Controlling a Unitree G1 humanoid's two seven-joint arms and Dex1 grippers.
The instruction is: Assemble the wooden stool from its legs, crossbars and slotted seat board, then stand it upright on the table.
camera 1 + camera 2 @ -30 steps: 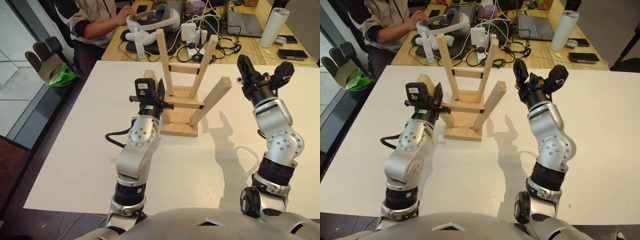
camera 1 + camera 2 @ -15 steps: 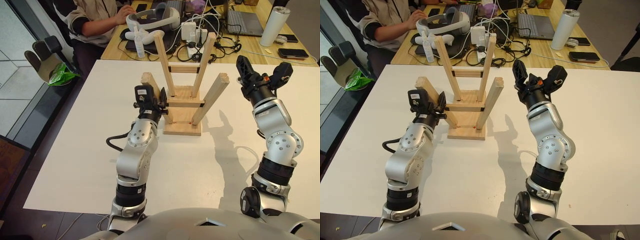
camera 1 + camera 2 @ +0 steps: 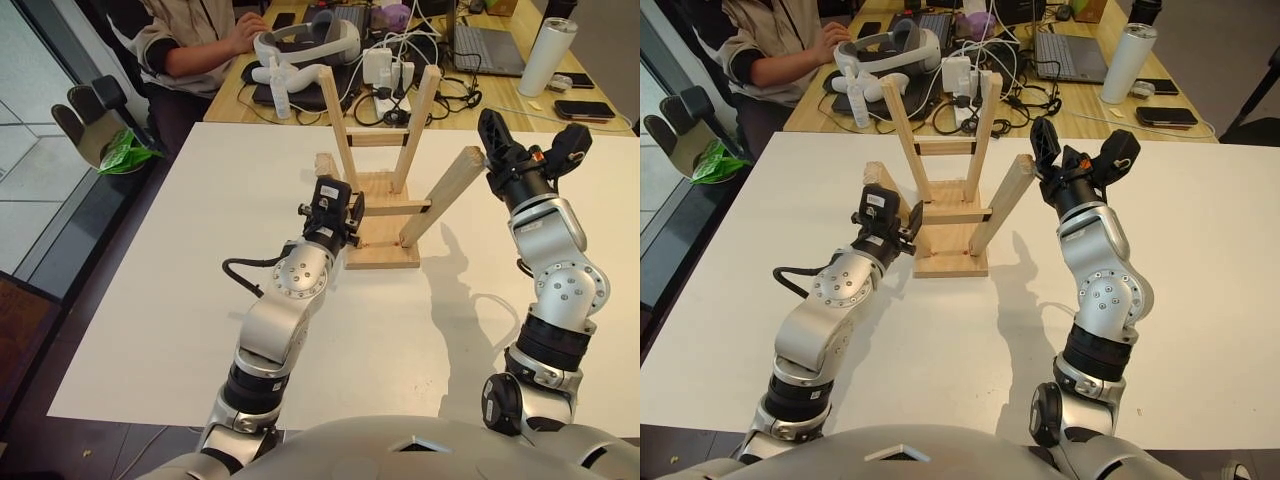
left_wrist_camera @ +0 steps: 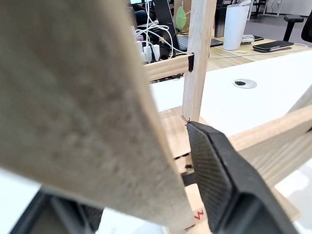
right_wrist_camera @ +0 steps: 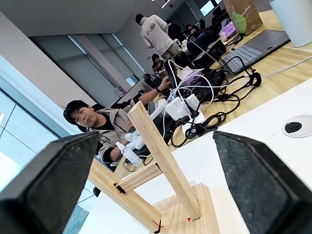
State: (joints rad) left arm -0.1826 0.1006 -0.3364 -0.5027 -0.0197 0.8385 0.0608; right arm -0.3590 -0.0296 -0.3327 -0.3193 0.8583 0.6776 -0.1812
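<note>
The stool (image 3: 385,215) stands upside down in the middle of the white table (image 3: 180,260), legs up. The left gripper (image 3: 333,212) seems closed around its near-left leg (image 3: 878,174), fingers partly hidden. The right gripper (image 3: 533,150) is spread open just beside the near-right leg (image 3: 440,197). It should clamp this leg firmly first; then both arms turn together, so no joint loosens.

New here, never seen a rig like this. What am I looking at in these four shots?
It is a humanoid robot with two arms, each ending in two fingers. The two wide pictures come from a stereo camera on its head, looking down over the arms. The two close ones come from cameras on the wrists. On the white table a wooden stool rests upside down on its seat board. The left arm's fingers are shut on one stool leg. The right arm's fingers are spread open and empty.
</note>
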